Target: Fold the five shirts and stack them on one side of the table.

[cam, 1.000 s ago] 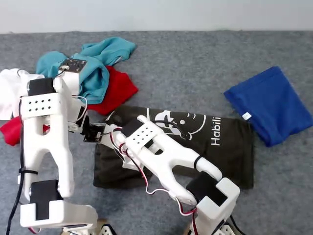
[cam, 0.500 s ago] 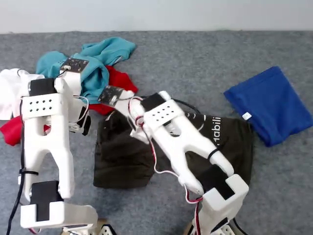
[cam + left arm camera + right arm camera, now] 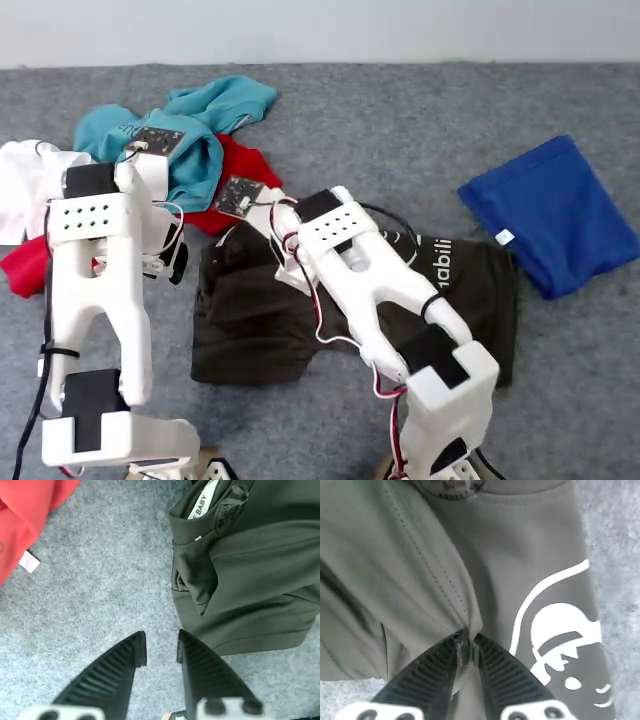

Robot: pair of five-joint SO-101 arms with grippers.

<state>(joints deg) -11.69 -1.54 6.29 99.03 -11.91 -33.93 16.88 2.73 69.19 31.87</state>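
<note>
right gripper (image 3: 466,645) is pinched tight on a fold of the dark shirt (image 3: 250,320) at centre frame, likely to draw that side over; left gripper (image 3: 161,647), slightly parted and empty, hovers just beside its edge.

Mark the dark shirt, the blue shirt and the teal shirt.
dark shirt (image 3: 245,335): high view, plain cloth away from the print.
blue shirt (image 3: 550,215): high view, middle of the folded cloth.
teal shirt (image 3: 205,160): high view, its bunched middle.
</note>
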